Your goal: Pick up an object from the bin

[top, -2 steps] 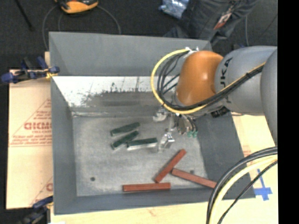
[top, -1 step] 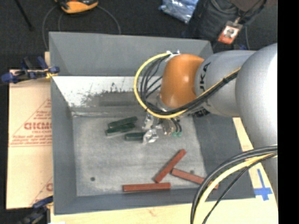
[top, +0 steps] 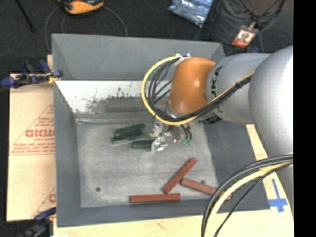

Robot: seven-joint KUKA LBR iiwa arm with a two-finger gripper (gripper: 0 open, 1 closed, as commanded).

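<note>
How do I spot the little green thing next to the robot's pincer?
Look in the grey bin, at the pincer near its middle. Just left of it lie two longer green bars and a shorter green bar. Yours is the shorter one, lower and nearest the pincer; the reddish-brown sticks lie farther down.

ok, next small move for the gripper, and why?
Probably a nudge toward the view's left, then down: the gripper sits at the right end of the shorter dark green bar, not over its middle, two longer green bars just behind. The red-brown bars lie farther off.
</note>
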